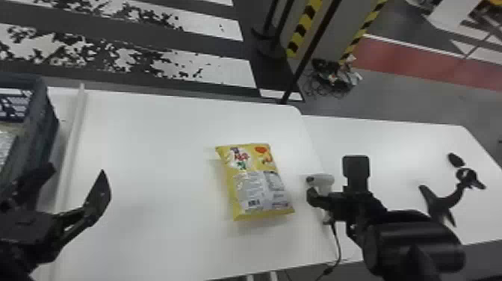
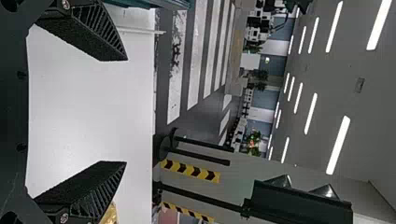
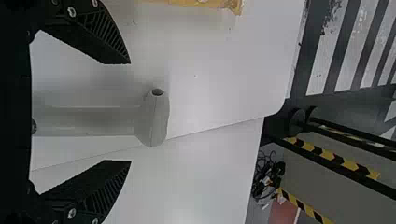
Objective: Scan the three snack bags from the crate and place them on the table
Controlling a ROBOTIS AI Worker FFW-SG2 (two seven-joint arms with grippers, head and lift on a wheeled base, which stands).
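Yellow plastic-film snack bag (image 1: 257,183): light, soft, probably slippery

Lies flat near right edge of white worktop (image 1: 149,187), barcode up. Contents look crushable: squeeze long sides gently at mid-length. Black left gripper (image 2: 126,111) empty, fingers apart. Black right gripper (image 3: 130,112) spread around pale grey handheld scanner (image 3: 153,119), not clamped on it

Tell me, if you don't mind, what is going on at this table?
A two-armed robot is on a job of scanning snack bags. One yellow snack bag lies on the white table, with nothing holding it. The right gripper is open, its fingers either side of the white scanner without gripping it. The left gripper, also open and empty, is near the dark crate.
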